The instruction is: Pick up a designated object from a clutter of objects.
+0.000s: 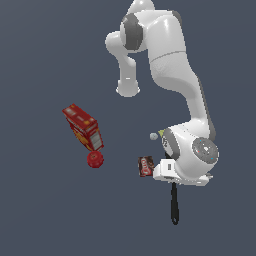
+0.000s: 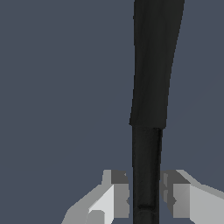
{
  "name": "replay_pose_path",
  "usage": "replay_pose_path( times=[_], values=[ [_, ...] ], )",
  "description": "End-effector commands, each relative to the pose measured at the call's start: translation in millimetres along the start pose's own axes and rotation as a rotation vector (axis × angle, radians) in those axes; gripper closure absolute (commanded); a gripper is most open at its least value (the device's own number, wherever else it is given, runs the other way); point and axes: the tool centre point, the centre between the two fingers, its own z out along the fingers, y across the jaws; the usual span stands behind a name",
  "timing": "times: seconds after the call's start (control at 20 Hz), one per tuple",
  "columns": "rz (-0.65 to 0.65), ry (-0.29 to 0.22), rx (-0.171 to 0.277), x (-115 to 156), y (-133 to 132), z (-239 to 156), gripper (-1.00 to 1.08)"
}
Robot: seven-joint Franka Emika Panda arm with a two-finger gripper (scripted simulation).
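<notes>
End effector (image 2: 144, 199) fingers apart astride black spatula (image 2: 151, 87), flat dark grey-blue floor (image 1: 45, 210).

plain dark grey-blue floor (image 1: 45, 210), flat, uniform, unmarked surface

My arm (image 1: 172, 65) folds down from its base, the wrist turned low over the floor so that its white housing hides my gripper in the exterior view. In the wrist view my gripper (image 2: 145, 199) shows its two grey fingers (image 2: 116, 197) standing apart (a narrow gap on each side), straddling the black spatula (image 2: 151, 109) handle without pressing it.
</notes>
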Motion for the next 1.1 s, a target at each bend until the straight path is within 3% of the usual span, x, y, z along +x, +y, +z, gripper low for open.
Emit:
replay_pose_path(
  times=[0.0,0.55,1.05],
  values=[
    [-0.001,0.001,0.001,0.1,-0.6,-0.2,1.08],
    [0.000,0.000,0.000,-2.7,-1.5,-29.9,1.08],
    [0.000,0.000,0.000,-11.1,-6.5,-125.5,1.08]
  ],
)
